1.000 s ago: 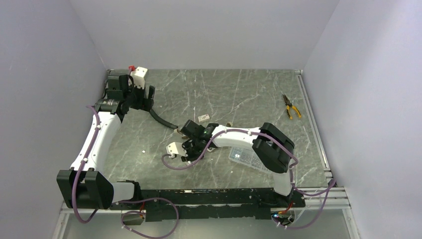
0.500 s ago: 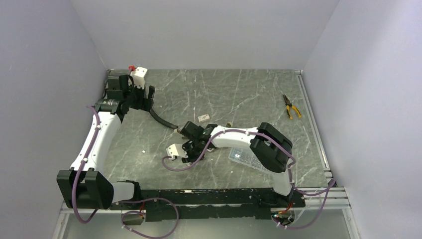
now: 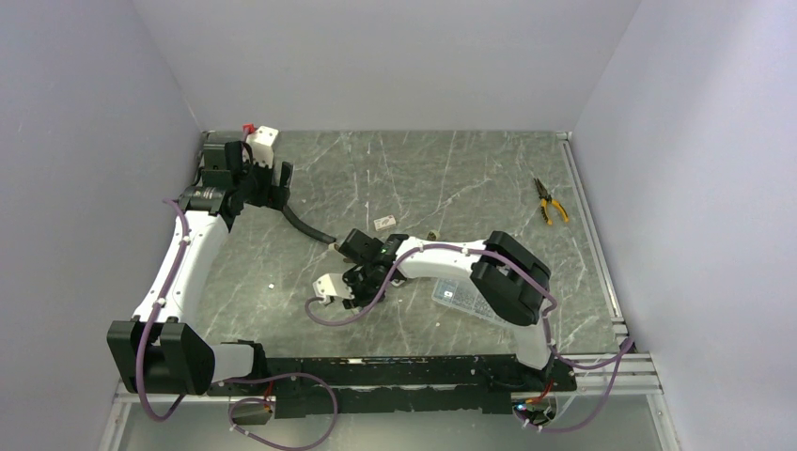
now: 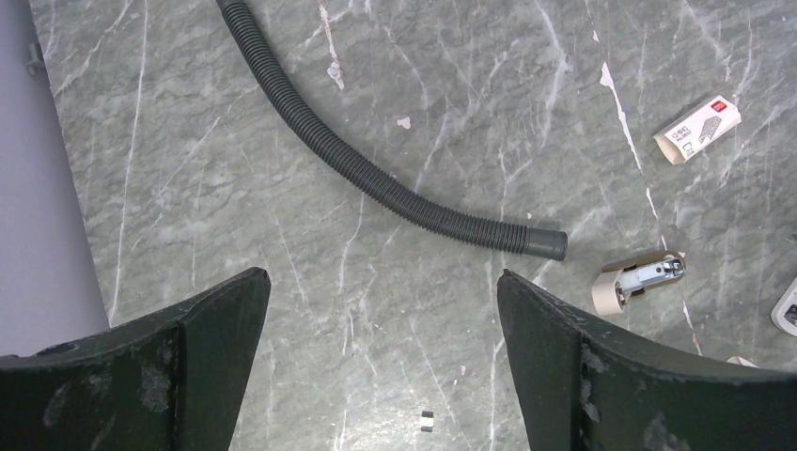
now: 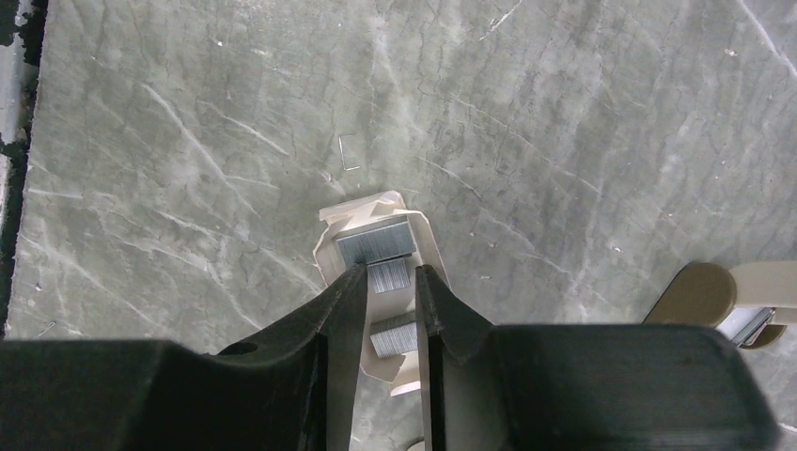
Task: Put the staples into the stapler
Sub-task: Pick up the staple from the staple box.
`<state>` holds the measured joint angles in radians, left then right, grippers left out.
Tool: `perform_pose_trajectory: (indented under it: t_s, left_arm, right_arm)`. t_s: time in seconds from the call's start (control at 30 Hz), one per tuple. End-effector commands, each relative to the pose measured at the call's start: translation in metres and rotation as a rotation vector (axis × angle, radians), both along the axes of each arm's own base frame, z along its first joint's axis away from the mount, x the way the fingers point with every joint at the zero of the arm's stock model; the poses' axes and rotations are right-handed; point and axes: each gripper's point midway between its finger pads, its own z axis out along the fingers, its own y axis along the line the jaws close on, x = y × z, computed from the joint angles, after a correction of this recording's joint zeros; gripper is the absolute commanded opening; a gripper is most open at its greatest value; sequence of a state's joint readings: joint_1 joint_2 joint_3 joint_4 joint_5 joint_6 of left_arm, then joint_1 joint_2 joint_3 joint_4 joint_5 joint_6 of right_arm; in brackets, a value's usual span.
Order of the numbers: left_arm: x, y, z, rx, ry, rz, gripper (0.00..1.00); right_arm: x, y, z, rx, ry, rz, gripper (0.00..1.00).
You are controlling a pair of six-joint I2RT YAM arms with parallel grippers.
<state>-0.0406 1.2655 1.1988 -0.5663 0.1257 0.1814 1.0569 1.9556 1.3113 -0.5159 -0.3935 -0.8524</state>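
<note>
- Top external view: a grey corrugated hose [image 3: 305, 225] lies on the marbled table [image 3: 451, 178], and places below are given from it.
  - The left gripper [image 3: 279, 185] is seen at the hose's far-left end, well apart from the work.
  - The right gripper [image 3: 360, 279] sits low just past the hose's free end, on the near side.
  - The stapler [image 4: 639, 280] can just be made out here, at the hose's free end beside the right gripper.
- Left wrist view: the left gripper's jaws are spread fully apart, with nothing between them.
  - The stapler is shown just beyond the hose's capped end, touching nothing.
  - Its long axis roughly continues the hose's line, with the rounded olive end toward the hose and the bare metal channel pointing away.
  - A small printed carton [image 4: 697, 132] lies farther from that same end.
- Right wrist view: the hose is out of frame.
  - The right gripper's fingers [image 5: 343, 310] stand close together, not yet closed on a strip of staples [image 5: 387, 277] that lies in an opened cream tray [image 5: 327, 249].
  - The strip's length runs across from one finger to the other.
  - The stapler is caught at the frame's right edge, near the gripper's right side but apart from it, with its length running crosswise to the fingers.
- Judgement: the right arm is by far the nearer to the stapler. The strip would need to be carried sideways to the right and lined up with the channel.
</note>
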Motion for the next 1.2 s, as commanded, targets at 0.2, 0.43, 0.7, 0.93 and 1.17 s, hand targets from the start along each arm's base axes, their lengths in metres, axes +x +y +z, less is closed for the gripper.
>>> perform_pose_trajectory:
  t_s: [0.2,0.43,0.7,0.93,1.17]
  left_arm:
    - [0.001,0.003,0.004,0.008,-0.018,0.006,0.96]
    - [0.002,0.004,0.003,0.012,-0.015,0.005,0.96]
    - [0.003,0.003,0.002,0.013,-0.014,0.005,0.96]
    - [0.003,0.003,0.001,0.012,-0.009,0.006,0.96]
    - [0.003,0.003,0.001,0.013,-0.009,-0.002,0.96]
  right_arm:
    - [-0.013,-0.007,-0.011,-0.069,0.024,0.110,0.30]
    - [-0.014,-0.009,-0.012,-0.095,0.032,0.146,0.30]
    - [-0.015,-0.012,-0.015,-0.120,0.038,0.168,0.27]
    - [-0.011,-0.006,-0.009,-0.100,0.024,0.151,0.25]
    - [-0.009,-0.003,-0.005,-0.087,0.016,0.135,0.20]
